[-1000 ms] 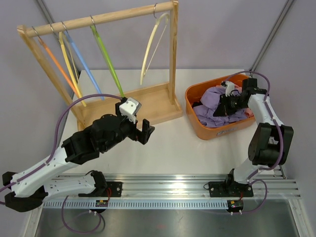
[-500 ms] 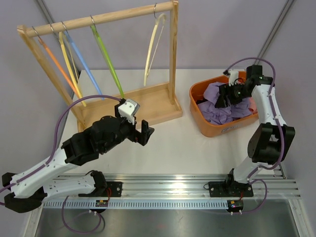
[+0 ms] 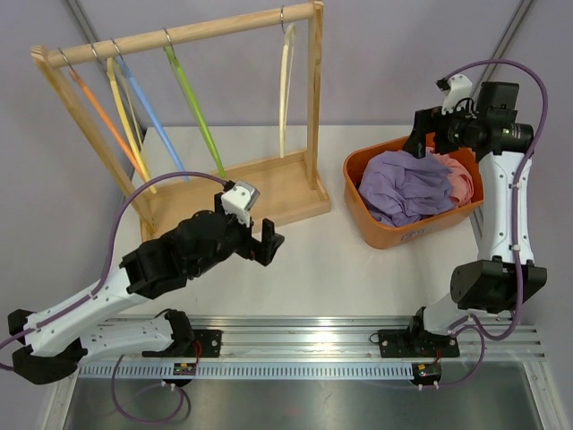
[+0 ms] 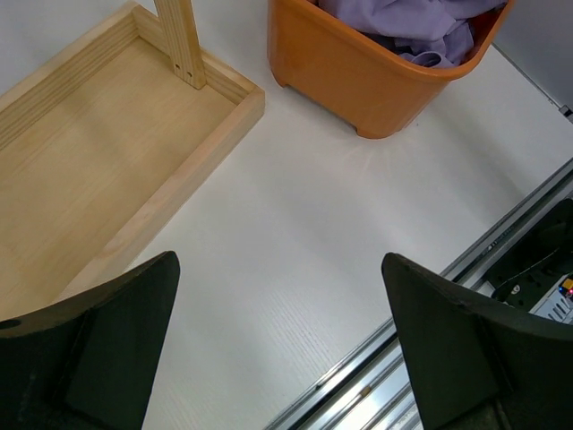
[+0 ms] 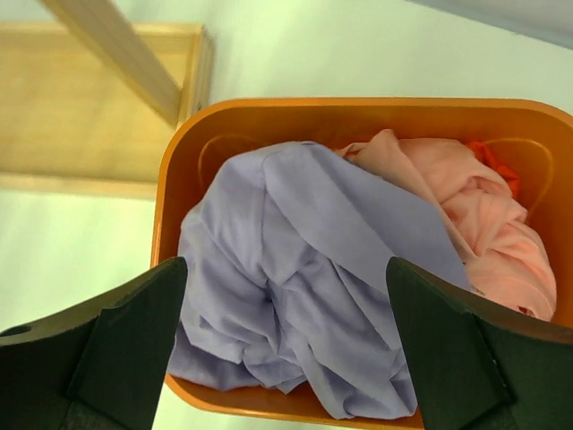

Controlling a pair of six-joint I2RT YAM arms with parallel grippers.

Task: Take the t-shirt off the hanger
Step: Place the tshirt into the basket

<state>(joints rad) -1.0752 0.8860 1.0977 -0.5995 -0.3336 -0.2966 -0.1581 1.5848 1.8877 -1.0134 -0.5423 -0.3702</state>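
Observation:
The purple t-shirt (image 3: pixel 405 186) lies crumpled in the orange bin (image 3: pixel 394 235), loose of both grippers. In the right wrist view the t-shirt (image 5: pixel 304 269) fills the bin's left half. The cream hanger (image 3: pixel 286 88) hangs bare at the right end of the wooden rack's rail. My right gripper (image 3: pixel 421 134) hovers open above the bin's far edge, and its jaws (image 5: pixel 285 262) are wide apart with nothing between them. My left gripper (image 3: pixel 269 242) is open over the bare table just in front of the rack's base, empty in its own view (image 4: pixel 279 257).
A pink garment (image 3: pixel 458 179) lies in the bin's right half. The wooden rack (image 3: pixel 183 33) holds orange, yellow, blue and green hangers, all bare. Its tray base (image 4: pixel 107 161) sits beside the bin (image 4: pixel 358 81). The metal rail (image 3: pixel 313 336) runs along the near table edge.
My right gripper opened, let go of the purple t-shirt and rose up out of the bin. The bin shifted slightly right. The cream hanger swung back and now hangs straight.

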